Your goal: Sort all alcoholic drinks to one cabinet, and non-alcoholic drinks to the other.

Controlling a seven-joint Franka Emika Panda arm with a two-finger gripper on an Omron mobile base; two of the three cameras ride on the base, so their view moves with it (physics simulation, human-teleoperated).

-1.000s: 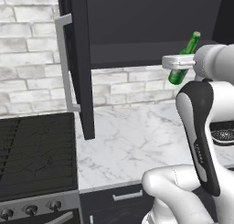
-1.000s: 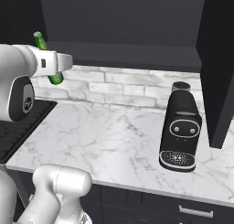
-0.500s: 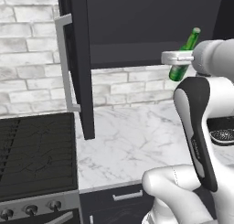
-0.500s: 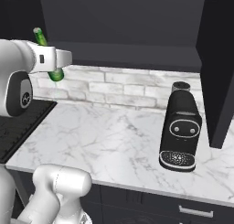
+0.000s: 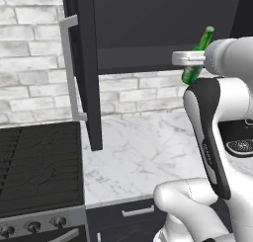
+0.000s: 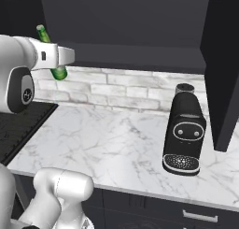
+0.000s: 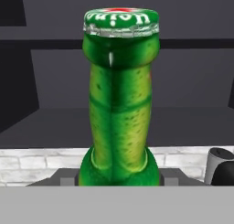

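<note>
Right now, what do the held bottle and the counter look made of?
Beer bottle: looks like glossy green glass, going by its translucent sheen; the crimped cap suggests metal. Counter: white with grey veining, smooth, probably polished marble or a look-alike.

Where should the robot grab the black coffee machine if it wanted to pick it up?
Probably around the coffee machine's tall upright body, coming from the front or side. It stands alone on the counter, and its narrower top looks easier to pinch than the wide base.

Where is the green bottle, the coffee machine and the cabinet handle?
green bottle (image 7: pixel 121 104), hand view, on its neck.
coffee machine (image 6: pixel 184 130), right base view, on its front.
cabinet handle (image 5: pixel 70 70), left base view, on the silver bar.
</note>
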